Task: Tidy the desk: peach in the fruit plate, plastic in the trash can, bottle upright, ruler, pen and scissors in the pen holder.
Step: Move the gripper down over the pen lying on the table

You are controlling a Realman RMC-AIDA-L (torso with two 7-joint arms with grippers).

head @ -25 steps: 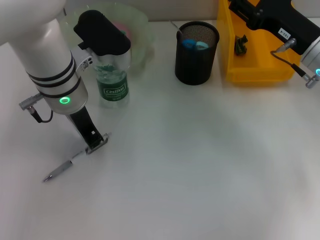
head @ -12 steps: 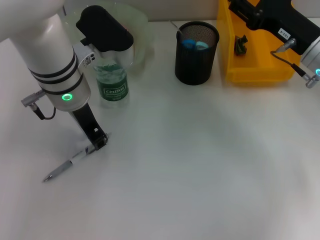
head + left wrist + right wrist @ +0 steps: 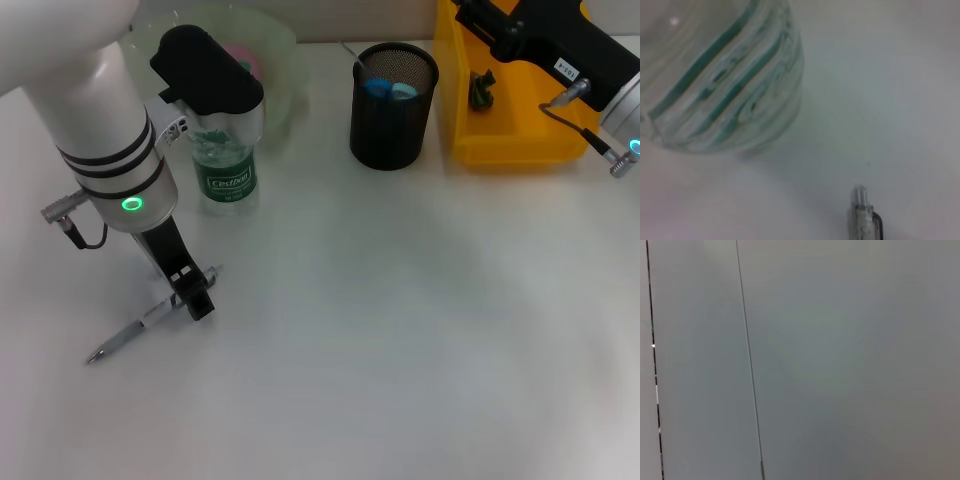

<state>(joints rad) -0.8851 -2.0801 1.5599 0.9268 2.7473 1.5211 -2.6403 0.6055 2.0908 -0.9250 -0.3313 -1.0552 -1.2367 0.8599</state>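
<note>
The left gripper [image 3: 192,295] is low at the desk's left edge, its fingers opening beside the upper end of the slim silver pen [image 3: 125,338]. The right gripper is above the yellow box.

Pen on the desk, bottle upright.
The silver pen [image 3: 128,335] lies flat near the clear, green-labelled bottle [image 3: 226,165].

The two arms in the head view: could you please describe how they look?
The left arm is white with black bands, a green ring light, a grey cable plug and a slim black hand. The right arm is black with a small white label and grey cable.
</note>
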